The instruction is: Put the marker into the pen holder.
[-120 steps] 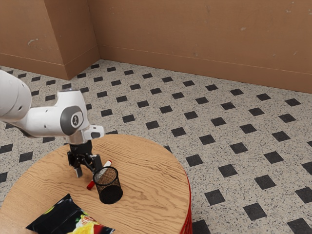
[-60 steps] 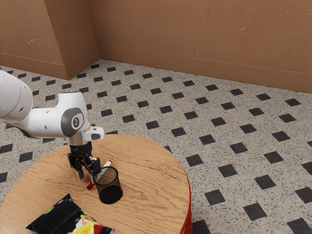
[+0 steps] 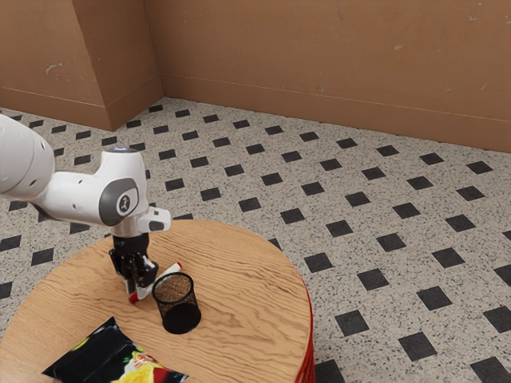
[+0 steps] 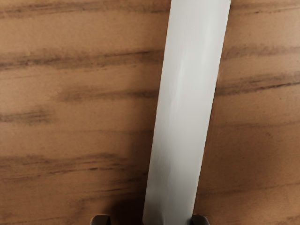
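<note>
My gripper [image 3: 137, 288] is low over the round table, beside the pen holder, with its fingers around the marker's near part. The marker [image 3: 172, 270], white with red ends, lies slantwise on the wood, passing behind the rim of the black mesh pen holder [image 3: 179, 306]. In the wrist view the white barrel of the marker [image 4: 187, 108] runs between the tips of the open gripper [image 4: 150, 221]. One tip is against or very near the barrel; a gap separates the other from it. The pen holder stands upright.
A black snack bag [image 3: 112, 355] with colourful print lies on the wooden table [image 3: 247, 295], at the edge toward the exterior view's bottom. The table's rim curves past the pen holder on the exterior view's right.
The fingers have come closer together and my hand has turned and shifted slightly. The marker's near red end has swung toward the exterior view's left, while its far end stays about where it was.
</note>
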